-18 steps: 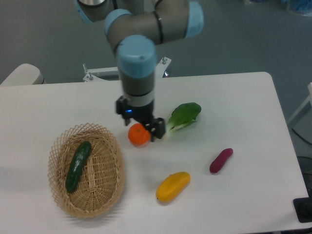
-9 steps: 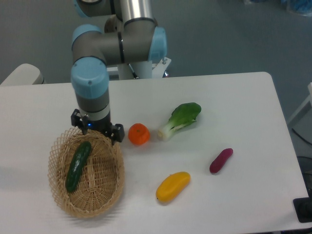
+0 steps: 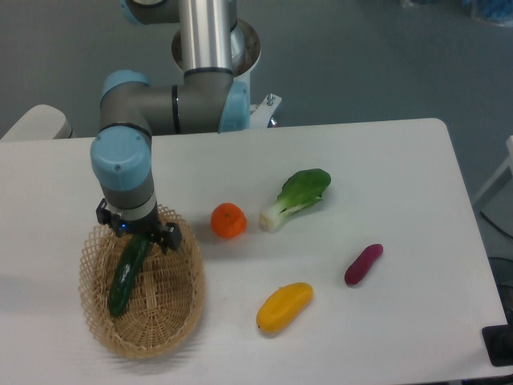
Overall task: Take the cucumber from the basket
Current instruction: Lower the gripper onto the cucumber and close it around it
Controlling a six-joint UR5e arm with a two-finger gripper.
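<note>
**Jaws over the cucumber's upper end**

Jaws hang straight down above the basket (image 3: 141, 293), and you can tell from this view that they stand open: a dark finger pokes out on each side of the gripper body. Your arm reaches from its base at the far edge of the table (image 3: 385, 168), the forearm running level toward the left, then the wrist turns down vertically so the tool points at the basket's far rim.

You will find the cucumber (image 3: 126, 277) lying inside the basket, slanted, its upper end right under the gripper and its lower end toward the near left corner of the table. Whether the gripper touches it is not clear.

Outside the basket, an orange (image 3: 228, 220) sits near the table's middle, a bok choy (image 3: 296, 197) just beyond it to the right, a yellow fruit (image 3: 284, 306) toward the near edge, and a purple vegetable (image 3: 363, 264) toward the right edge.
</note>
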